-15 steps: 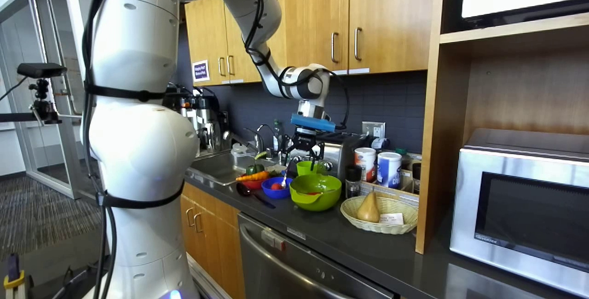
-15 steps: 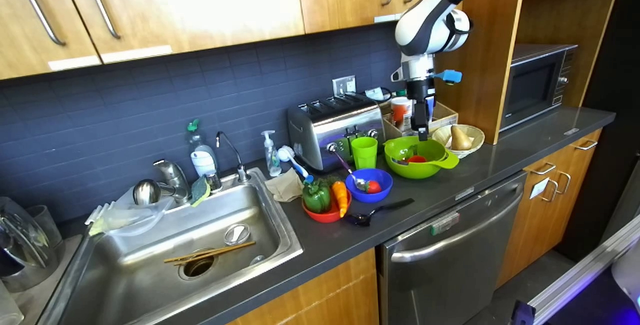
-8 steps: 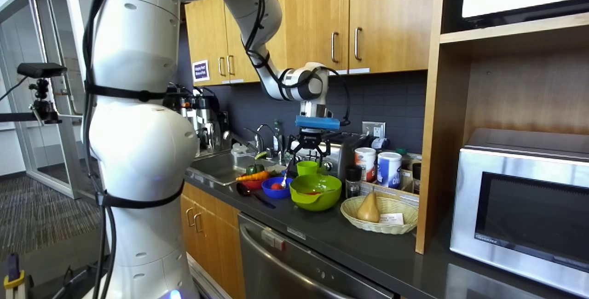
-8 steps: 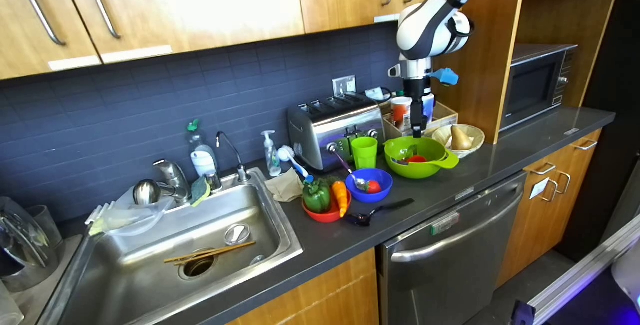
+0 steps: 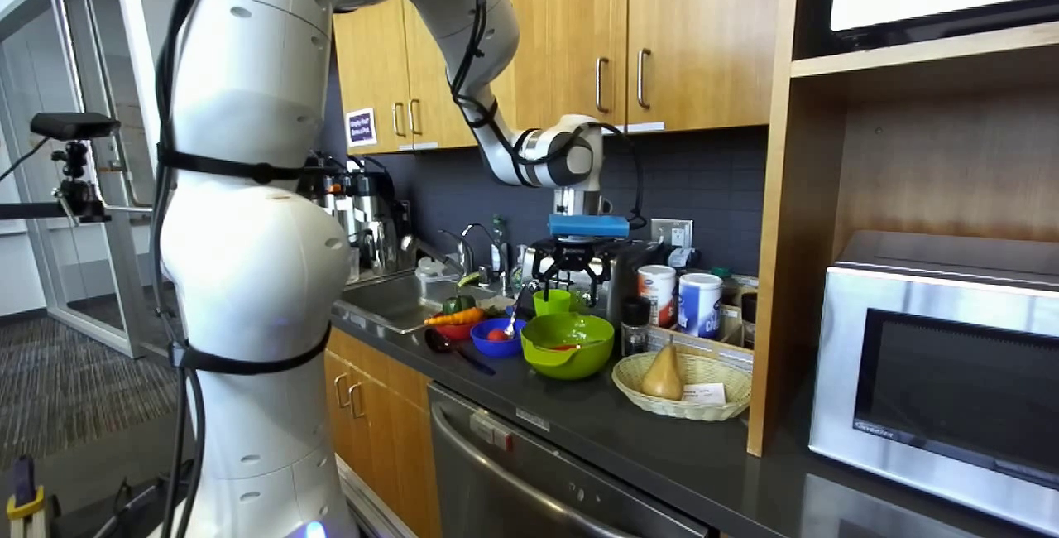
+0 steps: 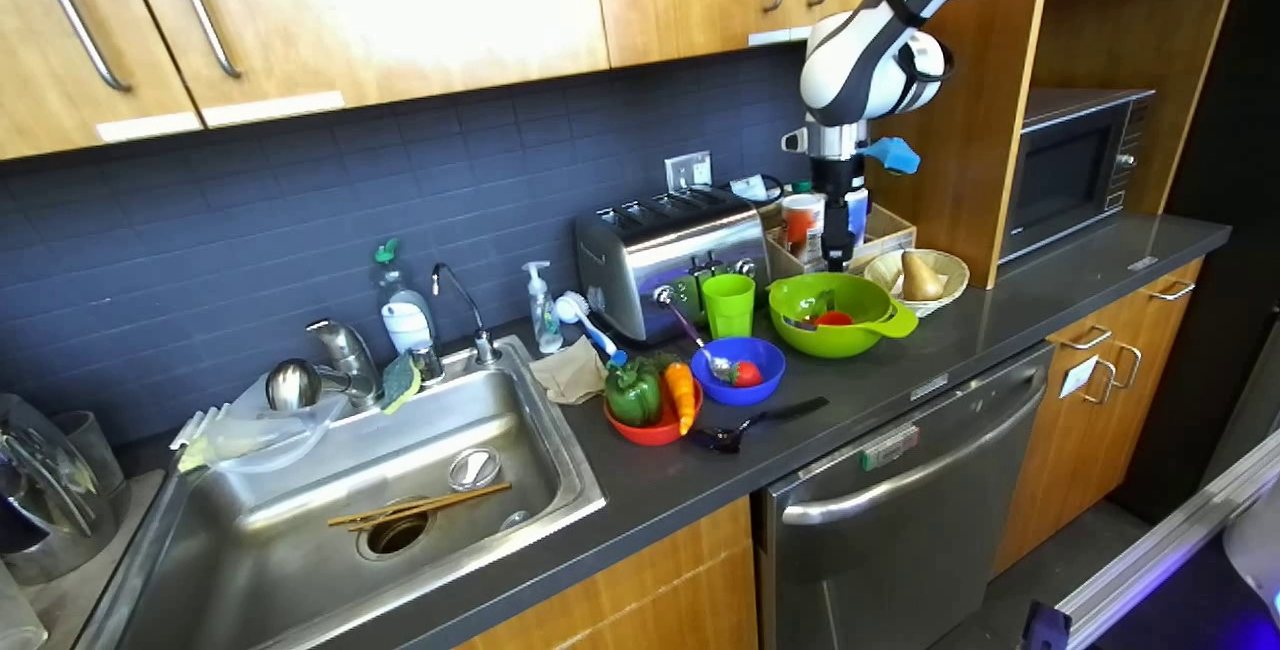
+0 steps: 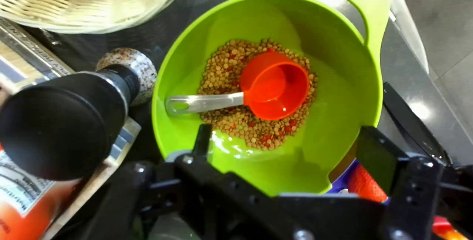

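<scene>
My gripper (image 7: pixel 290 140) stands open above a green bowl (image 7: pixel 343 85), its fingers wide apart with nothing between them. Inside the bowl lies a red measuring cup (image 7: pixel 273 88) with a pale grey handle (image 7: pixel 207 103), resting on lentils (image 7: pixel 221 70) mixed with small red bits. One fingertip appears over the bowl's near side; the other overlaps its rim in the wrist view. In an exterior view the gripper (image 6: pixel 837 260) points straight down over the back of the bowl (image 6: pixel 830 342). A green cup (image 6: pixel 729 308) stands close beside that bowl.
A blue bowl (image 6: pixel 740 397) holds a strawberry and a spoon; a red bowl (image 6: pixel 650 436) holds a pepper and carrot. A black ladle (image 6: pixel 790 411) lies in front. Behind stands a toaster (image 6: pixel 690 250). A dark grinder (image 7: pixel 63 122) and a wicker basket (image 5: pixel 695 414) flank the green bowl.
The gripper has shifted to the right in an exterior view and turned from tilted to level. Its jaws have stayed open. The bowls and other objects have not moved.
</scene>
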Tool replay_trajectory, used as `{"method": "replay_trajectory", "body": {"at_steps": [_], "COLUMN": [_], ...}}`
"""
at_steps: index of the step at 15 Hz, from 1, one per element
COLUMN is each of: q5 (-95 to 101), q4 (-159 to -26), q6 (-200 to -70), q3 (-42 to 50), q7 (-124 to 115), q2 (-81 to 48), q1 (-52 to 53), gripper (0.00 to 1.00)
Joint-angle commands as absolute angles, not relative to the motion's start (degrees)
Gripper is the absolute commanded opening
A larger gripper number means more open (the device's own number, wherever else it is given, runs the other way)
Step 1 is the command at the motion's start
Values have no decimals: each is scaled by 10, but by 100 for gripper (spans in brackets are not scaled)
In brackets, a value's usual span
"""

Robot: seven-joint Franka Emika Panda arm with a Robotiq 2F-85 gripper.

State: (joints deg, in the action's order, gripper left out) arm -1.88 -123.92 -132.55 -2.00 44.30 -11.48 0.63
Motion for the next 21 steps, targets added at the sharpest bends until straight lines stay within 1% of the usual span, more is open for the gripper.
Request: {"method": "replay_trajectory", "body": {"at_steps": [1,8,21], "q5": [14,74,112], "q4": [-1212,-1155,-1092], "q6": [-1273,-1200,-1187], "q3": [-31,-36,-56], "q7": [500,672,1037], "q2": [-144,-189,-247], "q1": [-2,-10,-10], "gripper": [100,100,100]}}
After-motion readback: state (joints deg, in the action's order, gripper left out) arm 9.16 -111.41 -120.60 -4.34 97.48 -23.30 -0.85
